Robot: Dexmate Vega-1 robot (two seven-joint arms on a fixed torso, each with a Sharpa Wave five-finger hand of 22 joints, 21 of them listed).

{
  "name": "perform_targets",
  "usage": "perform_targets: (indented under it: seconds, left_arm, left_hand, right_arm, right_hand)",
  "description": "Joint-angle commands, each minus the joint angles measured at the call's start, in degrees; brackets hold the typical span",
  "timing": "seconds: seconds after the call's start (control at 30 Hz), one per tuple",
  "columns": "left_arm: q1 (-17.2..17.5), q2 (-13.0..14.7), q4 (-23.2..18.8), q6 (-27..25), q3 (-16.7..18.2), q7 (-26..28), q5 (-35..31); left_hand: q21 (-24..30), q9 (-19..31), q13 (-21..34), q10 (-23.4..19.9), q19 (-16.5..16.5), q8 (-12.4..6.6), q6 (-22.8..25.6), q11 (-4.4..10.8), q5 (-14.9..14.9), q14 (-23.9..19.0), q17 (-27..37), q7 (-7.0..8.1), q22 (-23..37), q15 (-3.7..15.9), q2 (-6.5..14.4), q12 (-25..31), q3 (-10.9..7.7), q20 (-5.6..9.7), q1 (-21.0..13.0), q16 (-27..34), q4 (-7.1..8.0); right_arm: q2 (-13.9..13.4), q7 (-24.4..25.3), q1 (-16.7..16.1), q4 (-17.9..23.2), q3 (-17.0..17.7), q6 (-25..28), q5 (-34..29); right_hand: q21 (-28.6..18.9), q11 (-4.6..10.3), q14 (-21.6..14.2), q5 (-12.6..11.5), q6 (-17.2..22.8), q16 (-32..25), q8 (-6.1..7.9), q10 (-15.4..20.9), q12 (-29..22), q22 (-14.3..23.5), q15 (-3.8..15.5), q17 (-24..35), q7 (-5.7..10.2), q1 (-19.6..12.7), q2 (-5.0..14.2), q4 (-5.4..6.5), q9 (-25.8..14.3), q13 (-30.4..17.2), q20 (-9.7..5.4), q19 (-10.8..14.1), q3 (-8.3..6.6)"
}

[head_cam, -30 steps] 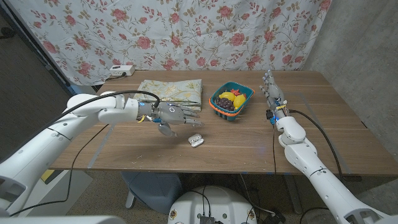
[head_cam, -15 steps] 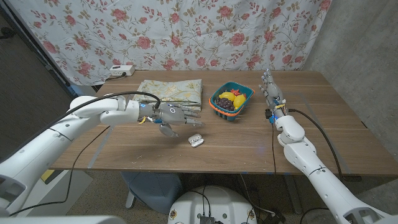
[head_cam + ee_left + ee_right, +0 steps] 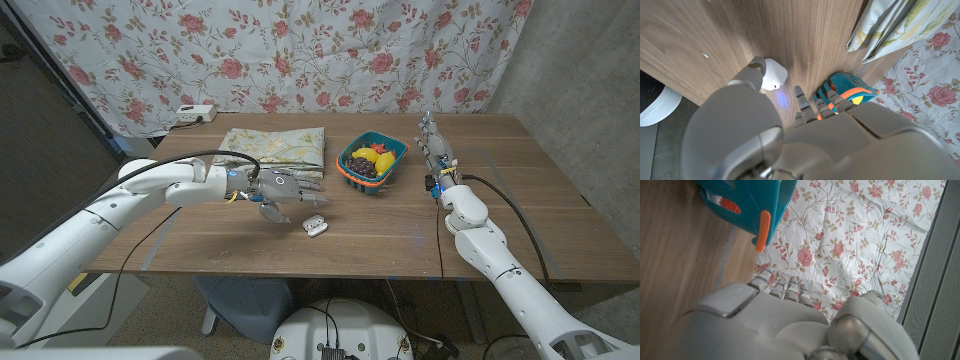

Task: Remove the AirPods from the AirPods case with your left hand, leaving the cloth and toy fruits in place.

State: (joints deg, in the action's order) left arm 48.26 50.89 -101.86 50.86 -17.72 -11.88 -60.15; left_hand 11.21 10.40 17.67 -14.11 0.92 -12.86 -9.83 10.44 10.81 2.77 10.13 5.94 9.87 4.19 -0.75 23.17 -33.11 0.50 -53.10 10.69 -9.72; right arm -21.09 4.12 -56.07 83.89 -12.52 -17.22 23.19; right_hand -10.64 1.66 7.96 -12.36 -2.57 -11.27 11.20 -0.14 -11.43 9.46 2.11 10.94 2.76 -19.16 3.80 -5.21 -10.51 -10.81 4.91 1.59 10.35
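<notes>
White-shelled arms, black cables, grey left robot hand.

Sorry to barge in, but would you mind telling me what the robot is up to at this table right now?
The robot's left hand hovers with fingers spread just beside the small white AirPods case on the wooden table, holding nothing yet. Whether the case lid is open is hard to tell. The folded floral cloth and the teal basket of toy fruits sit behind it, untouched. The right hand waits raised above the table near the basket, off to the side.
</notes>
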Motion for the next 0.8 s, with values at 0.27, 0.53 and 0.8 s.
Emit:
perform_targets:
  seconds: [0.27, 0.53, 0.8]
  left_arm:
    - [-0.7, -0.1, 1.4, -1.7, -2.6, 1.8, -0.5]
    - [-1.3, -0.2, 2.2, -2.2, -3.9, 3.5, -1.4]
    - [-2.3, -0.5, 2.8, -2.5, -5.0, 3.0, -0.6]
  left_hand:
    - [0.0, 0.2, 0.3, 0.1, 0.1, -0.39, -3.7, -0.21, 0.1, 0.2, 0.1, 0.11, 0.1, 0.12, -0.1, 0.2, 0.36, -0.12, -0.8, -0.3, 0.22]
    - [0.0, 0.2, 0.3, 0.0, 0.1, -0.40, -3.3, -0.24, 0.1, 0.2, 0.1, 0.20, 0.1, 0.13, -0.1, 0.2, 0.50, -0.24, -0.8, -0.3, 0.27]
    - [0.0, 0.2, 0.3, 0.0, 0.1, -0.41, -3.1, -0.25, 0.1, 0.2, 0.1, 0.16, 0.1, 0.11, -0.1, 0.3, 0.58, -0.33, -0.8, -0.3, 0.29]
  right_arm:
    - [0.1, -0.2, 0.3, -0.3, 0.1, 1.0, -0.1]
    - [0.1, 0.1, 0.4, -0.2, -0.1, 1.5, -0.5]
    - [0.5, -0.5, 1.2, -1.4, -0.2, 1.2, -0.3]
  right_hand:
    - [0.0, 0.48, -0.2, 0.0, -0.1, -0.2, -0.10, 0.1, 0.2, 0.2, 1.04, 0.0, 0.30, -0.6, 0.23, -0.13, -0.2, -0.2, 0.31, -0.3, -0.19]
    - [0.0, 0.44, -0.2, 0.0, -0.1, -0.2, -0.10, 0.1, 0.2, 0.2, 0.97, 0.0, 0.32, -0.7, 0.26, -0.15, -0.2, -0.2, 0.33, -0.3, -0.22]
    - [0.0, 0.55, -0.3, 0.0, -0.1, -0.2, -0.11, 0.1, 0.2, 0.2, 0.99, 0.0, 0.30, -0.7, 0.28, -0.16, -0.2, -0.2, 0.29, -0.3, -0.24]
